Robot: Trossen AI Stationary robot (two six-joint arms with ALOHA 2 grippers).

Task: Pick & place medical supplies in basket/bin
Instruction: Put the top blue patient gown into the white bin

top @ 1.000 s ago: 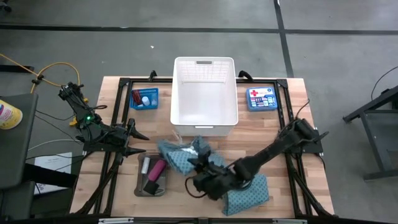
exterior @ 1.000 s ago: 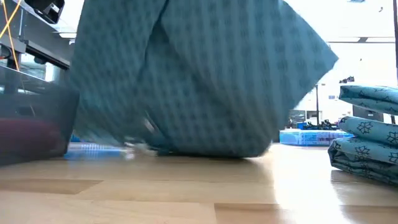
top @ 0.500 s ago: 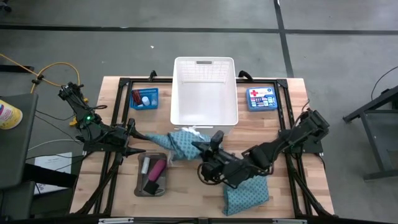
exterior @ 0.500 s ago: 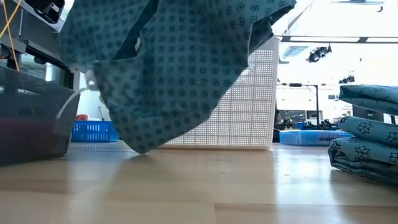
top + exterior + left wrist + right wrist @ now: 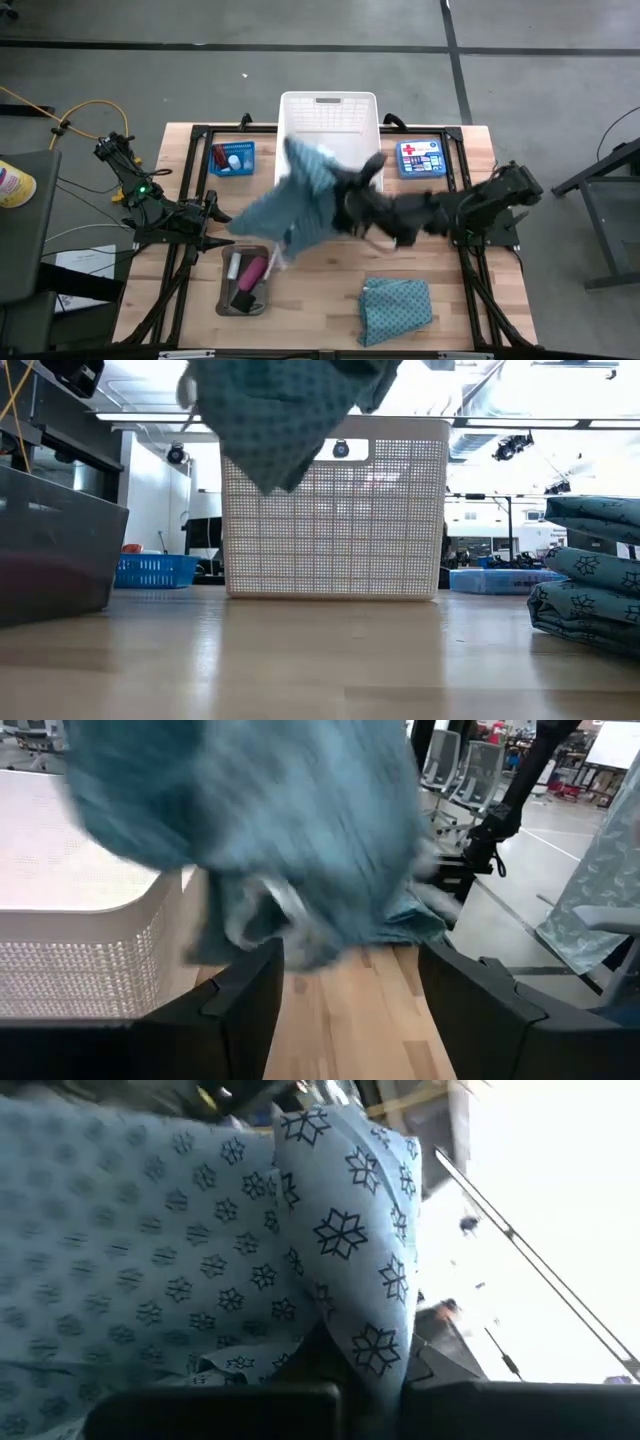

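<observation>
Pale wooden table (image 5: 330, 305) carries all items. Large white basket (image 5: 329, 112) stands at far centre, slotted wall facing the low camera. Teal dotted cloth (image 5: 300, 195) hangs in the air, clear of the table, in front of the basket's near rim and trailing toward the left; motion-blurred. Right gripper (image 5: 352, 196) is clamped tight on this cloth, its arm reaching in from the right edge. Right wrist view is filled with the star-patterned fabric bunched against the fingers.

Second teal cloth (image 5: 397, 307) lies folded flat, near right, well apart from the basket.

Left gripper (image 5: 215, 219) waits at the left edge, fingers parted with nothing between them, just far of the grey tray (image 5: 245, 283).

Tray holds pink cylinder (image 5: 252, 271), black block (image 5: 243, 300), small white tube (image 5: 235, 267).

Blue mesh basket (image 5: 232, 158) far left, beside the white basket. Blue box with red cross (image 5: 419, 158) far right.
</observation>
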